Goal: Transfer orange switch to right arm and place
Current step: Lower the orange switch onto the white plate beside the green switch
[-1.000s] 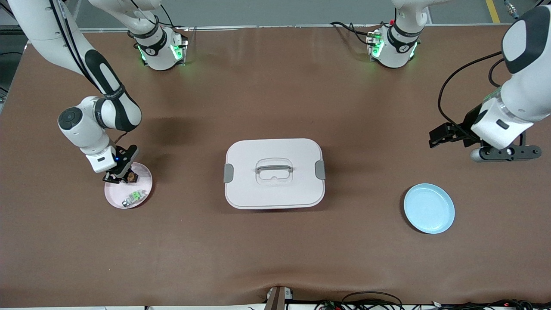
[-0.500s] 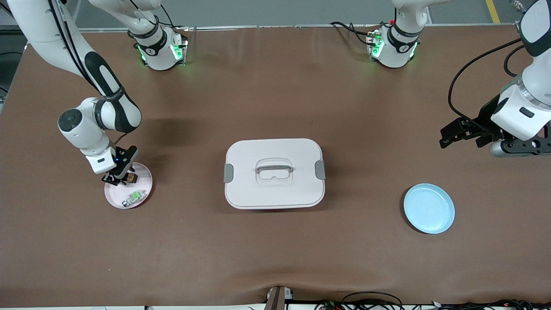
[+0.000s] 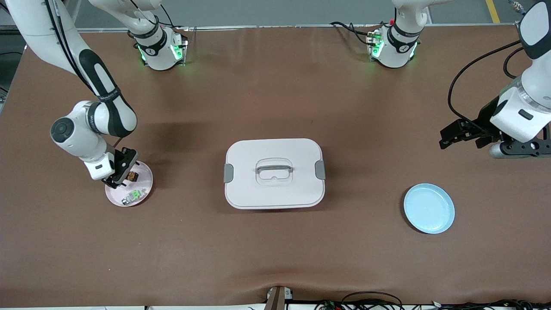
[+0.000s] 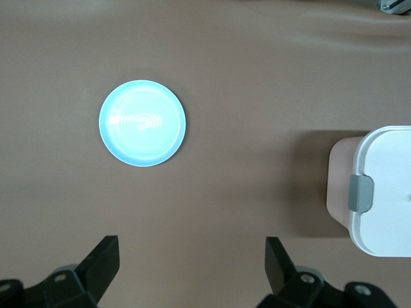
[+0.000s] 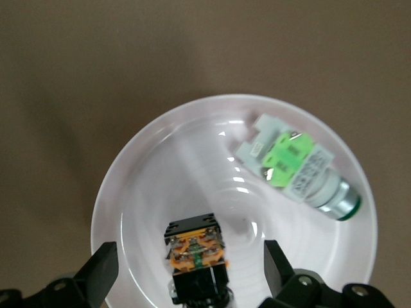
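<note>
At the right arm's end of the table I have the pink plate point(image 3: 144, 189), and the right gripper point(image 3: 122, 174) hangs low over it with its fingers point(image 5: 103, 269) spread wide, gripping nothing. The orange switch point(image 3: 132, 176) sits on the plate between those fingers, touching neither as far as I can see from the right wrist view. On the same plate, nearer to the front camera, lies a silver part with a green face point(image 3: 133, 196), apart from the switch.

In the middle of the table I see the white lidded box point(image 3: 274, 173), its lid on and grey clips at both ends.

Toward the left arm's end lies the blue plate point(image 3: 429, 208), with nothing on it. The left gripper point(image 3: 456, 134) waits in the air above the bare table near that plate, its fingers point(image 4: 103, 256) wide apart and holding nothing.
</note>
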`<action>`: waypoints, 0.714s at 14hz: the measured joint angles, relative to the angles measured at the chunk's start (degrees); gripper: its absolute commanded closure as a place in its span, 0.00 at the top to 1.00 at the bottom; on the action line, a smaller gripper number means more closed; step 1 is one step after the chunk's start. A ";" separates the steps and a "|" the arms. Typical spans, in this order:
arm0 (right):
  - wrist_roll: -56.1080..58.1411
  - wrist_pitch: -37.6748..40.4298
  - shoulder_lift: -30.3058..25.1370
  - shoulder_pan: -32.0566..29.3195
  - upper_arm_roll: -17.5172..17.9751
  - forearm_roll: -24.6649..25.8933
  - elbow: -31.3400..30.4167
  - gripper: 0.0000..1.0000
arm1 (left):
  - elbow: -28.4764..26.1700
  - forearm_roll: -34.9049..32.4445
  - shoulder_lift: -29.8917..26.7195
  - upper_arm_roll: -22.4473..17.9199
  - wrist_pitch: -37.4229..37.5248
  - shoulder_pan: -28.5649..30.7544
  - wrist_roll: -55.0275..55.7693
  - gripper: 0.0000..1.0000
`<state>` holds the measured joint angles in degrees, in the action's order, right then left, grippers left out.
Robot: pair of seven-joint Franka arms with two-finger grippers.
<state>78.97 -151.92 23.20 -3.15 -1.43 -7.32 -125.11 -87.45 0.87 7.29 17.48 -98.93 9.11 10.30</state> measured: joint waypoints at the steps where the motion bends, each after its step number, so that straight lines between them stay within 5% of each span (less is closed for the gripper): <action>1: -0.08 3.17 -0.58 0.00 0.00 -0.24 1.92 1.00 | 0.00 0.00 0.01 -1.66 0.00 -1.58 0.00 1.00; 6: -7.44 24.40 -2.91 -0.02 -0.07 -0.28 14.80 1.00 | 0.00 -0.01 0.05 -9.06 0.03 -9.04 0.00 1.00; 10: -12.52 27.55 -2.99 0.26 0.04 3.66 21.22 1.00 | 0.00 -0.01 0.09 -9.86 0.05 -9.44 0.00 1.00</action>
<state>66.45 -124.37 20.21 -2.88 -1.40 -3.66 -103.89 -87.45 0.86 7.39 7.62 -98.88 -0.34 10.30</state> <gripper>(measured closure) 0.000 0.000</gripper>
